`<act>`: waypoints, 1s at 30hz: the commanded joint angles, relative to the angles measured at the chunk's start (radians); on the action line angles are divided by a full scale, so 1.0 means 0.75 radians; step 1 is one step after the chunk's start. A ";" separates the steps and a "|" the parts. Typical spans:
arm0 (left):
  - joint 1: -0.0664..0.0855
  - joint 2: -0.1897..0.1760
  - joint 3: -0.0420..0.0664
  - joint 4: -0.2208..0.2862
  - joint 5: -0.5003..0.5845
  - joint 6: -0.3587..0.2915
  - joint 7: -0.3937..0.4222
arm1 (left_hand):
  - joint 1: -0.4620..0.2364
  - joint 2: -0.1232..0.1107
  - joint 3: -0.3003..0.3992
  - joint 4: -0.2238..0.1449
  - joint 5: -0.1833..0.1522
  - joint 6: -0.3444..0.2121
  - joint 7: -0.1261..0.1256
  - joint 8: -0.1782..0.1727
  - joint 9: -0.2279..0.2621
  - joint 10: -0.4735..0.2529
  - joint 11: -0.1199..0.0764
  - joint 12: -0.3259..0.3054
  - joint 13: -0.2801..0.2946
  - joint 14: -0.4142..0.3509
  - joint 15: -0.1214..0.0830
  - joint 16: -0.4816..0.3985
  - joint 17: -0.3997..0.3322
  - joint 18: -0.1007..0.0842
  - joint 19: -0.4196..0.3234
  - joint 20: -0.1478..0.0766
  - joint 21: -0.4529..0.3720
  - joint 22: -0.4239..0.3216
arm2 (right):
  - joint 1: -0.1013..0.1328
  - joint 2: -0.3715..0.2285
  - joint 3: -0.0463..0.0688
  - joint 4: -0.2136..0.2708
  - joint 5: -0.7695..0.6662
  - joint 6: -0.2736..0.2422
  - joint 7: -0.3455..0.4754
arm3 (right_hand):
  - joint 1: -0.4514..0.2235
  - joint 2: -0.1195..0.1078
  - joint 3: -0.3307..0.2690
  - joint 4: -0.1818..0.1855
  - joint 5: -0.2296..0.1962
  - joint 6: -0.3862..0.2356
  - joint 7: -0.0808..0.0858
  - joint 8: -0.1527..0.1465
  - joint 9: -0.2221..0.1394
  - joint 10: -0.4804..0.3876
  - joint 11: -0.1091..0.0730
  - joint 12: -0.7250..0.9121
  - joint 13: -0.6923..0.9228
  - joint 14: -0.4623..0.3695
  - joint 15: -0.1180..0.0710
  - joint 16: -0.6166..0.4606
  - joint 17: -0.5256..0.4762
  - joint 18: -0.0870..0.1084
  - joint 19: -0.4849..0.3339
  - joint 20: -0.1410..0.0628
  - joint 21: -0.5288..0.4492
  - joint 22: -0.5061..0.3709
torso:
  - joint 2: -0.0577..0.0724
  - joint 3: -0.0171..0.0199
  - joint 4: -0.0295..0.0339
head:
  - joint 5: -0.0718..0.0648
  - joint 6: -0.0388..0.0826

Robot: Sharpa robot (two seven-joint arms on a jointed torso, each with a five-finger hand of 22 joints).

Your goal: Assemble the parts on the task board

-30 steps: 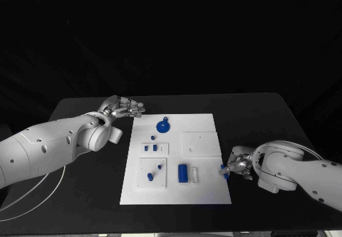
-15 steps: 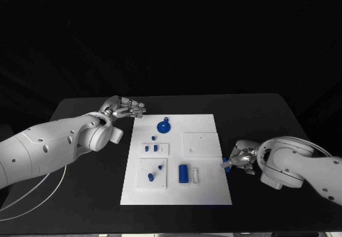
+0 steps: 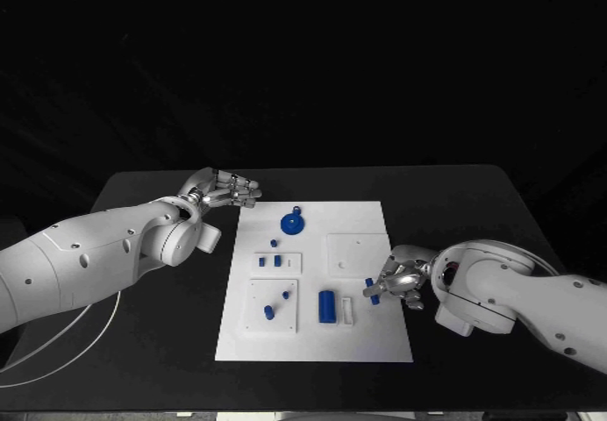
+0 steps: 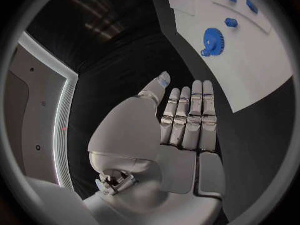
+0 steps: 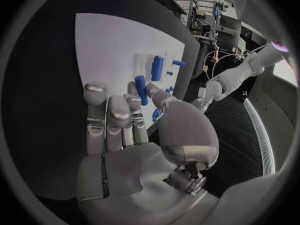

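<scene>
One small blue peg [image 3: 374, 288] is pinched in the silver right hand [image 3: 398, 283], just above the right edge of the flat white task board [image 3: 360, 338]; the same peg [image 5: 141, 89] is seen held at the fingertips [image 5: 151, 90] in the right wrist view. The step in hand looks like carrying this peg to its place on the board. To do it well, the peg should be kept level and lowered slowly, straight down, so it is not knocked sideways. A long blue block [image 3: 325, 306] stands just to the left of the hand, beside a thin white slot piece [image 3: 346, 312], and these should not be bumped. Further left, small blue pieces [image 3: 268, 311] lie on a raised white square, and two short blue pegs [image 3: 268, 260] sit on a smaller one. A round blue gear [image 3: 291, 224] lies at the far end of the board. The silver left hand [image 3: 225, 191] rests beyond the far left corner of the board, fingers held flat together, nothing in it. Much bare black table [image 3: 468, 202] is left on the right and far sides for the arm to swing. The near edge of the board is close to the table's edge, so less room is left there.
</scene>
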 commanded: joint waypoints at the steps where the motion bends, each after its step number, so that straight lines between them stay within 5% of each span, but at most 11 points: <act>1: 0.000 0.003 0.001 0.004 0.007 0.018 0.011 | -0.006 0.004 0.003 0.009 -0.008 -0.012 0.000 -0.004 0.000 0.002 0.003 0.006 0.001 0.002 -0.001 -0.002 0.002 -0.014 0.008 0.002 0.005 -0.001 | -0.004 0.029 -0.017 -0.015 0.036 -0.008 0.006 | 0.004 0.021 0.022 -0.031 0.008 0.009 0.002 0.004 0.002 0.008 0.000 -0.004 0.000 0.002 -0.003 0.002 -0.003 -0.026 0.049 -0.007 0.005 0.105 | 0.000 0.0009 0.0007 | 0.005 -0.002; 17: 0.000 0.004 0.001 0.006 0.007 0.021 0.010 | -0.005 0.004 0.000 0.014 -0.007 -0.012 0.000 -0.004 0.000 0.000 0.004 0.006 0.001 0.000 0.000 -0.002 0.002 -0.014 0.009 0.003 0.006 -0.016 | -0.007 0.108 -0.115 -0.058 0.007 -0.008 -0.030 | -0.006 0.023 0.000 -0.026 0.010 0.009 0.001 0.004 -0.004 0.009 0.000 -0.011 -0.003 0.001 -0.003 0.002 -0.006 -0.026 0.048 -0.007 0.005 0.105 | 0.000 0.0012 -0.0013 | 0.009 -0.007; 30: 0.000 0.001 0.001 0.007 0.007 0.022 0.009 | -0.005 0.004 0.000 0.014 -0.007 -0.012 0.000 -0.004 0.000 0.000 0.004 0.006 0.001 0.000 0.000 -0.002 0.002 -0.014 0.009 0.003 0.006 -0.016 | -0.007 0.143 -0.128 -0.074 -0.025 -0.044 -0.023 | -0.009 0.024 -0.006 -0.023 0.011 0.011 0.000 0.004 -0.008 0.010 -0.001 -0.013 -0.005 0.001 -0.004 0.003 -0.006 -0.026 0.048 -0.008 0.005 0.105 | 0.001 0.0013 -0.0013 | 0.016 -0.007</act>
